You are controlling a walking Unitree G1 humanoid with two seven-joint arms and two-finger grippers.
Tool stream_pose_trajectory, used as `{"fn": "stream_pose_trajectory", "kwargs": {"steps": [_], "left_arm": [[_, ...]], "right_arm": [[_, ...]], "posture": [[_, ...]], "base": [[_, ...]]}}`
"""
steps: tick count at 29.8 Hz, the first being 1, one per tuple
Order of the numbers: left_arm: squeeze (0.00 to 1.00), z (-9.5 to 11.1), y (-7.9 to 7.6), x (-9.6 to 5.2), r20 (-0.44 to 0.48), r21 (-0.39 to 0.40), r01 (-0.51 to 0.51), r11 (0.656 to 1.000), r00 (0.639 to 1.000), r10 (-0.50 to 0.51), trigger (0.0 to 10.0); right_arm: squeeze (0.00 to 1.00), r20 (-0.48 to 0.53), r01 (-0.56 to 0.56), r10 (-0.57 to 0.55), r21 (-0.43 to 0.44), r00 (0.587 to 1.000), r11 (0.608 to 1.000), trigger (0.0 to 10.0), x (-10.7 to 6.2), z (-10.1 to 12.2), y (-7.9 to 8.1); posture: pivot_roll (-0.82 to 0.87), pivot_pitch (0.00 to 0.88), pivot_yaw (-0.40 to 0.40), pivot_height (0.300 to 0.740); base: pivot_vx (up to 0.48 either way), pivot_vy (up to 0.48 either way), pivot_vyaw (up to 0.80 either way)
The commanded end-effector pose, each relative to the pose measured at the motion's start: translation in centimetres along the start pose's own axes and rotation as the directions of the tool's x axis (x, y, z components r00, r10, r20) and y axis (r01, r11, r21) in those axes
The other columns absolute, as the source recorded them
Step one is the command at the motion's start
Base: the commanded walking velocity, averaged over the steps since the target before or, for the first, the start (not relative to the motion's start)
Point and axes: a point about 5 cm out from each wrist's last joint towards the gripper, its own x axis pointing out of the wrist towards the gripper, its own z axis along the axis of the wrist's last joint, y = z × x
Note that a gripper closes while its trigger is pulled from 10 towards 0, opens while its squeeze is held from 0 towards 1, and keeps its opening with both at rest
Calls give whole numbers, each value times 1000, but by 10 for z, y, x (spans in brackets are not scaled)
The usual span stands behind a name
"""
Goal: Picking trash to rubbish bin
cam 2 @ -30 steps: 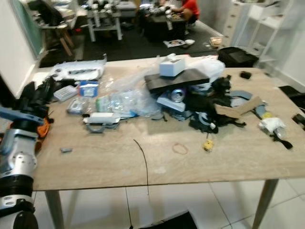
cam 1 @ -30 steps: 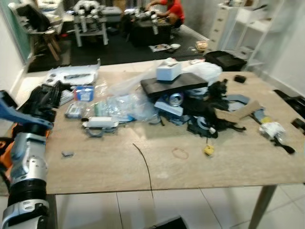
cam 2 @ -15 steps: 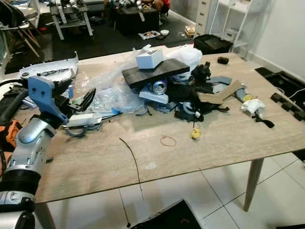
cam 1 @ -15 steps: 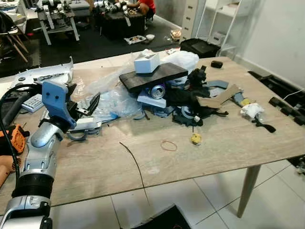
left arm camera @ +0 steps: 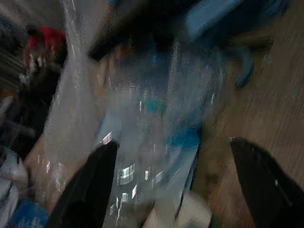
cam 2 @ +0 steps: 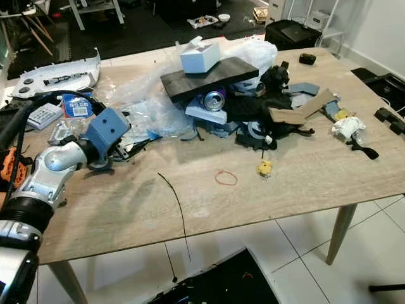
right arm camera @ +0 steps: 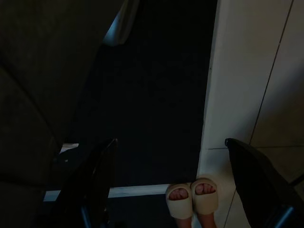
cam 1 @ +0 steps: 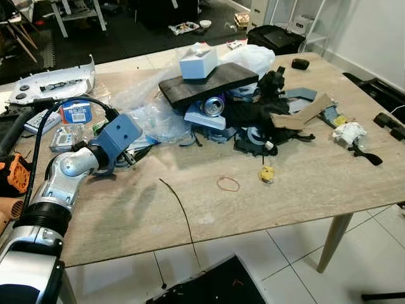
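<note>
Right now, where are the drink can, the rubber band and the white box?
drink can (cam 1: 214, 106), left eye view, its round end.
rubber band (cam 1: 228, 184), left eye view, its loop.
white box (cam 1: 198, 63), left eye view, its front.

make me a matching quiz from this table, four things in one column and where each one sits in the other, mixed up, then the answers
Things
1. white box
2. drink can
3. rubber band
4. left gripper

Places
A. on bare wood, near the table's front edge
B. at the clear plastic wrap
C. on top of the dark slab
D. under the dark slab, on its side

Pairs: 1-C, 2-D, 3-A, 4-B
</note>
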Motion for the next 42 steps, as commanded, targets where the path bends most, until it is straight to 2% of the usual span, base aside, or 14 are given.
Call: {"fn": "stream_pose_trajectory", "kwargs": {"steps": [1,2,5,9,13,20,23,33,37,39,41,42], "left_arm": [[0,-5,11,-6,-59,45,-5,999,998,8,10000],[0,-5,11,-6,-59,45,-5,999,998,8,10000],[0,-11,28,-8,-160,89,-52,995,985,66,10000],[0,-13,33,-10,-197,113,-49,992,978,71,10000],[0,-21,34,-13,-280,115,-12,993,959,44,10000],[0,-24,34,-15,-295,48,5,999,955,10,10000],[0,-22,40,-20,-268,2,18,1000,963,-17,10000],[0,-15,55,-32,-219,-54,50,997,974,-60,10000],[0,-7,72,-49,-187,-82,126,989,972,-140,10000],[0,-8,73,-52,-203,-72,146,987,966,-158,10000],[0,-15,76,-65,-318,-8,222,975,924,-213,10000],[0,-15,76,-65,-318,-8,222,975,924,-213,10000]], "right_arm": [[0,-90,-102,102,4,991,995,10000,-3,-30,33],[0,-90,-102,102,4,991,995,10000,-3,-30,33],[0,-94,-104,104,3,990,995,10000,-3,-34,35],[0,-96,-105,104,4,990,995,10000,-4,-36,35],[0,-100,-103,103,8,990,995,10000,-4,-37,36],[0,-100,-99,100,14,990,995,10000,-4,-37,36],[0,-101,-97,98,15,990,995,10000,-4,-36,36],[0,-97,-96,97,15,991,995,10000,-3,-35,37],[0,-94,-96,97,16,991,995,10000,-3,-34,37],[0,-94,-96,97,15,991,995,10000,-3,-34,37],[0,-94,-96,97,16,991,995,10000,-3,-33,37],[0,-94,-96,97,16,991,995,10000,-3,-33,37]], "posture": [[-95,379,87,740],[-95,379,87,740],[-104,388,90,740],[-106,391,91,740],[-114,397,98,740],[-122,396,102,740],[-119,392,104,740],[-114,383,111,740],[-111,380,114,740],[-110,379,116,740],[-109,379,118,740],[-109,379,118,740]], "base": [[0,0,0],[0,0,0],[0,0,0],[0,0,0],[0,0,0],[0,0,0],[0,0,0],[0,0,0],[0,0,0],[0,0,0],[0,0,0],[0,0,0]]}}
